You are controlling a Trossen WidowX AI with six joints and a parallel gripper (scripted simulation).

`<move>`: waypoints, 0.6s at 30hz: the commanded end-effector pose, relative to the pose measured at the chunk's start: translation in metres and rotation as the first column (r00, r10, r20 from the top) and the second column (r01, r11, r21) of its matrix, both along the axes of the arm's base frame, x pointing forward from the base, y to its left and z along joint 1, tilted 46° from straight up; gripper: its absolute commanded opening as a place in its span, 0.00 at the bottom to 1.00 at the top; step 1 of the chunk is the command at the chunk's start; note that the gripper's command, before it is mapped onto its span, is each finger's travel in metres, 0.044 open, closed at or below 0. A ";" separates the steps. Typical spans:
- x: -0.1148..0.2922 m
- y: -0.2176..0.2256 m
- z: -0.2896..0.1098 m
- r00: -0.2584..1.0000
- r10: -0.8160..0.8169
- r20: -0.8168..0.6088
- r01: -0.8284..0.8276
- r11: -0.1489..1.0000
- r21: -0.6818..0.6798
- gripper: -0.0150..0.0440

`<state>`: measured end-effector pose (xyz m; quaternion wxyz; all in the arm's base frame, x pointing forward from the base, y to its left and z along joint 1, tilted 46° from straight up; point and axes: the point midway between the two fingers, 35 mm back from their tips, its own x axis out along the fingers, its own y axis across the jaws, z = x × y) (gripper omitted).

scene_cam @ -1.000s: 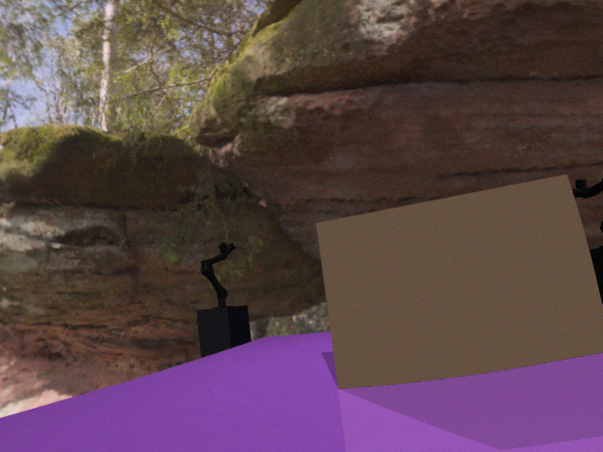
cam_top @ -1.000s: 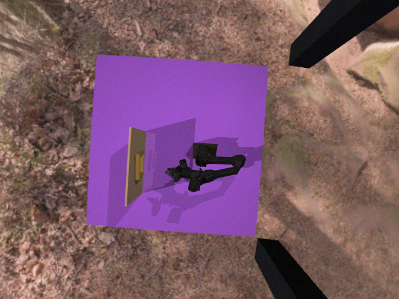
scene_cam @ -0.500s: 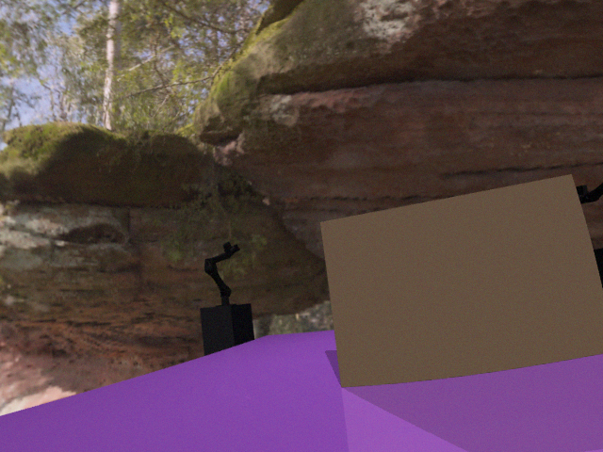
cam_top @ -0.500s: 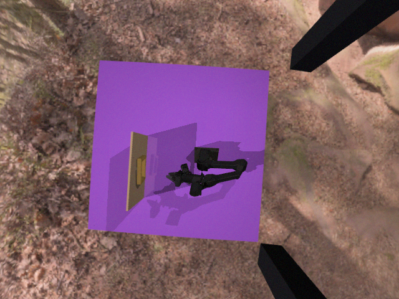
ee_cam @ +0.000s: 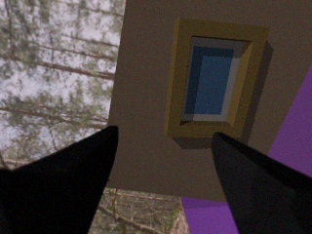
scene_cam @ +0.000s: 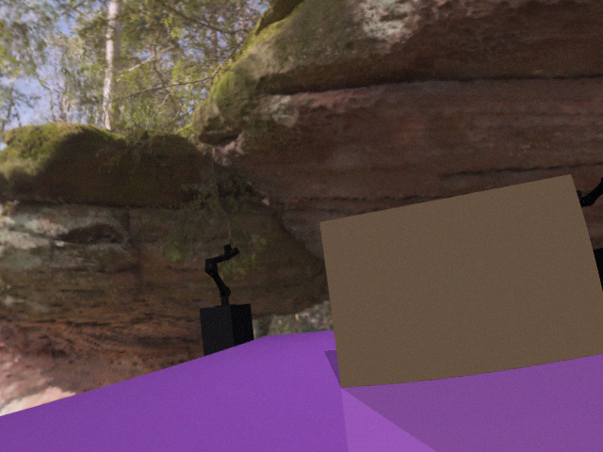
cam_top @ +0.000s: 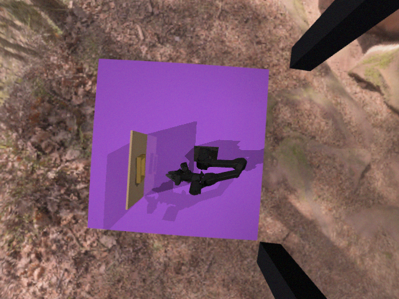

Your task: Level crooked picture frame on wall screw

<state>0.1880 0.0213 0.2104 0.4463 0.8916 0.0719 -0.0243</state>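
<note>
No writing or labels anywhere, just gripper (ee_cam: 163,146) short of yellow frame (ee_cam: 215,78) on tan wall (ee_cam: 146,97), jaws apart, holding nothing.

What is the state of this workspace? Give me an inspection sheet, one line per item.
Surface: purple table top, square, with the arm and an upright panel standing on it.
Job's things: yellow picture frame with a blue picture, hanging on the tan wall panel; screw and notched strip hidden behind it.
Clutter: nothing seen.
Grippers: gripper open, holding nothing, short of the frame and pointed at the panel; both fingers apart from the frame.
Cables: nothing seen.
Surroundings: leaf-strewn ground, mossy rock ledges, trees; two black beams by the table; a small black stand beyond its far edge.
</note>
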 end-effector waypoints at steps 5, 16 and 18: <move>0.000 0.000 -0.002 1.000 -0.003 -0.006 0.003 1.000 0.002 0.69; 0.000 0.000 -0.002 1.000 -0.003 -0.006 0.003 1.000 0.002 0.69; 0.001 0.000 0.000 1.000 0.000 0.001 0.000 1.000 0.000 0.69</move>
